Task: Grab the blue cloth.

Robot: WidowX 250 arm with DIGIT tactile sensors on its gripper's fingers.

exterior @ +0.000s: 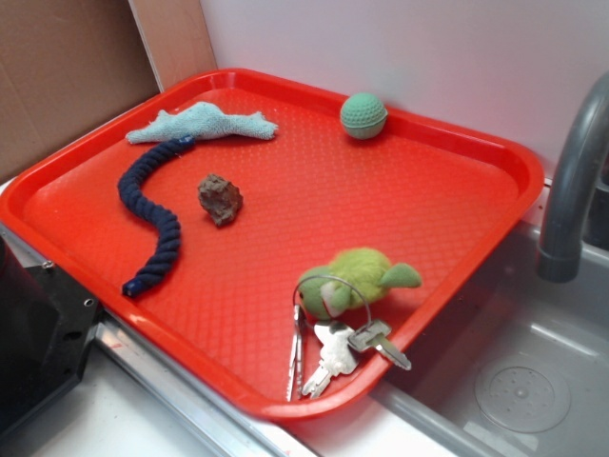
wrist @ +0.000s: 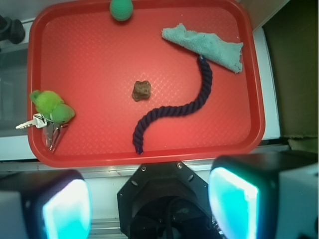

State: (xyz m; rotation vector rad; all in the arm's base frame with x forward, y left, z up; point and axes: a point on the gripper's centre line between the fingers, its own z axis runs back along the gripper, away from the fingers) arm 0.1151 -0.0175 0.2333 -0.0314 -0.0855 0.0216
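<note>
The gripper (wrist: 149,204) shows only in the wrist view, at the bottom edge: its two fingers (wrist: 233,199) stand wide apart, one at each lower corner, with nothing between them and nothing touching them — they hang off the near side of the tray (wrist: 149,158), clear of everything on it. The cloth (wrist: 205,47) lies flat in the tray's far right corner in that view (in the exterior view it is at the back left (exterior: 202,123)), a pale blue-green rag with pointed ends. One end of the rope (wrist: 184,107) touches its lower edge, or slips just under it; I cannot tell which. From there the dark braided rope curves in an S across the tray toward the near rim. A small brown lump (wrist: 142,90) sits near the tray's middle, apart from the rope. A green ball (wrist: 121,8) rests at the far rim. In the other corner a green plush toy (wrist: 51,105) lies against a bunch of keys (wrist: 42,127) — the key ring loops over it in the exterior view. Beside the tray there is a sink (exterior: 533,371) with a grey tap (exterior: 571,190).
</note>
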